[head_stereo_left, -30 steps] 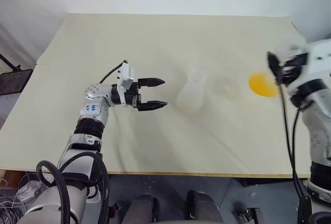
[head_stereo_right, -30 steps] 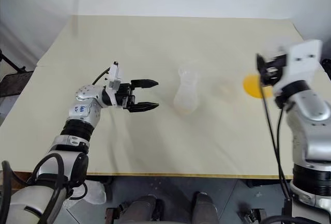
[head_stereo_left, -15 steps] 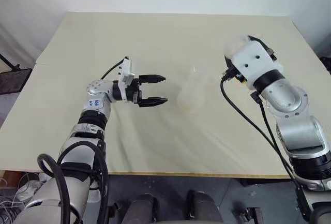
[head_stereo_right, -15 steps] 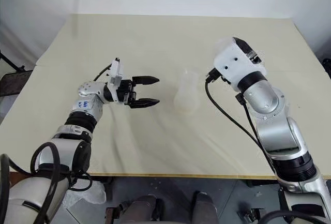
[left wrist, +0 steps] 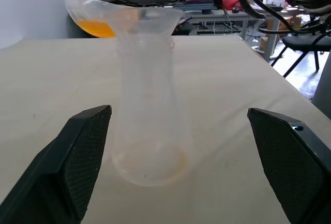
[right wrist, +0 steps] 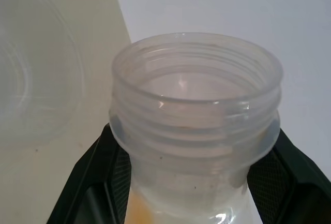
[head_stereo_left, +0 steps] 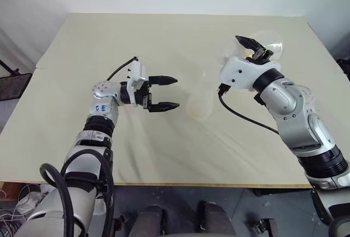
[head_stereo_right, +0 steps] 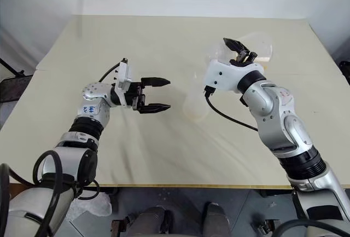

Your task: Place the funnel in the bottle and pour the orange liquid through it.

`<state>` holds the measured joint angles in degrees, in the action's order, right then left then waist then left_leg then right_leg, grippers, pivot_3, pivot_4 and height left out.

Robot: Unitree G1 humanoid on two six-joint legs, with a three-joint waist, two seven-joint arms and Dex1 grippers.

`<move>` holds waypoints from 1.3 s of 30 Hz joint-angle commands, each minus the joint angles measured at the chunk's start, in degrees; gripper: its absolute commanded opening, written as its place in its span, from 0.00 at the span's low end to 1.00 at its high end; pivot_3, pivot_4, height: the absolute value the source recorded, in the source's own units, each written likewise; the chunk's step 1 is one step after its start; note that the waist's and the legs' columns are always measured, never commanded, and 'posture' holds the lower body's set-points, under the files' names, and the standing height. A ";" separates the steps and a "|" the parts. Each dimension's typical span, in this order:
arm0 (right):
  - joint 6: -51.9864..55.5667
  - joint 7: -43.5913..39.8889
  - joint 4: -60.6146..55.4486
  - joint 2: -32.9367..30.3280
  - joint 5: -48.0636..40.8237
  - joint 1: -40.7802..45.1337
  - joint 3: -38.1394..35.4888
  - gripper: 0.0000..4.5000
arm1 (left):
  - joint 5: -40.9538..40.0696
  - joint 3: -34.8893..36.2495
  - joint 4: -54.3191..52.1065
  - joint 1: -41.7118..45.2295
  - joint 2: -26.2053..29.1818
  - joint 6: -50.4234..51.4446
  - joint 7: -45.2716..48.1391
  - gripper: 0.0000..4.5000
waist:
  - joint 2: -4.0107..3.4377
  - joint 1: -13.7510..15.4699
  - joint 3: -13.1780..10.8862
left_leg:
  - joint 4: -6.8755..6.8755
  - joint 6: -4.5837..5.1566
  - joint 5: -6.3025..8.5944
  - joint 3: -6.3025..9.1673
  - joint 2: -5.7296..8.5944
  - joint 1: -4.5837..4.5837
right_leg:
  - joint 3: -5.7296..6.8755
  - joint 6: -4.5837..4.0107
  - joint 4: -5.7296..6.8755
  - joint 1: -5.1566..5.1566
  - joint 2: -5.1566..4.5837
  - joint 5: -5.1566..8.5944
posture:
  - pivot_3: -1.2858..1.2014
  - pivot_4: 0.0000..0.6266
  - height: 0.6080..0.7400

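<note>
Bottle (left wrist: 149,105) upright mid worktop (head_stereo_left: 164,40), funnel (left wrist: 147,19) seated in its neck. Left gripper (head_stereo_left: 165,92) fingers spread wide, level, just beside the bottle, not touching. Right gripper (head_stereo_left: 254,51) fingers clamp the threaded neck of a clear container (right wrist: 196,115) of orange liquid (left wrist: 95,27), tipped at the funnel rim.

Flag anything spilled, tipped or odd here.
Nothing stands out. The bottle stands upright on the table with the funnel in its neck. The right tool holds the jar of orange liquid near the funnel. No spill shows.
</note>
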<state>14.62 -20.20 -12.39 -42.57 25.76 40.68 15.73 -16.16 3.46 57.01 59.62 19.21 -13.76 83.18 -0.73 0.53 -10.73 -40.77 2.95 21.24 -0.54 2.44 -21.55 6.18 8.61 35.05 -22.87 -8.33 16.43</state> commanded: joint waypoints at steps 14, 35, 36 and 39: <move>-21.42 -1.89 9.20 -3.55 7.47 4.87 -1.81 0.57 | -0.61 0.78 -2.86 -0.25 -0.04 0.99 -0.61 1.00 | 0.00 -0.71 0.00 | 0.06 0.00 0.00 0.00 -0.01 0.00 | 0.03 0.00 -0.02 0.00 0.00 0.00 | 0.52 0.24 1.00; -29.22 0.05 13.54 -3.15 14.41 7.68 -2.00 0.57 | -0.99 0.78 -5.14 -1.44 -0.01 2.23 -0.82 1.00 | 0.00 -0.69 0.00 | 0.05 0.00 0.00 0.03 0.00 0.00 | 0.03 0.00 -0.02 0.00 -0.01 0.00 | 0.52 0.24 1.00; -29.51 0.11 13.75 -3.10 14.65 7.85 -2.00 0.57 | -0.99 0.80 -5.10 -1.41 0.00 2.29 -0.82 1.00 | 0.00 -0.69 0.00 | 0.05 0.00 0.00 0.03 0.00 0.00 | 0.03 0.00 -0.02 0.00 -0.01 0.00 | 0.52 0.24 1.00; -30.90 0.38 14.33 -3.42 15.64 8.35 -1.90 0.57 | -0.98 0.78 -4.98 -1.30 -0.08 2.45 -0.85 1.00 | 0.00 -0.75 0.00 | 0.06 0.00 0.00 0.03 -0.01 0.00 | 0.03 0.00 -0.02 0.00 -0.01 0.00 | 0.52 0.24 1.00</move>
<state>-15.24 -21.27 2.85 -45.12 40.81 46.73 15.75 -16.29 3.47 54.21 57.99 19.07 -11.42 82.32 -0.73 -0.22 -10.73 -40.71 2.94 21.24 -0.51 2.43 -21.55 6.21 8.61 35.03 -22.87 -8.34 16.43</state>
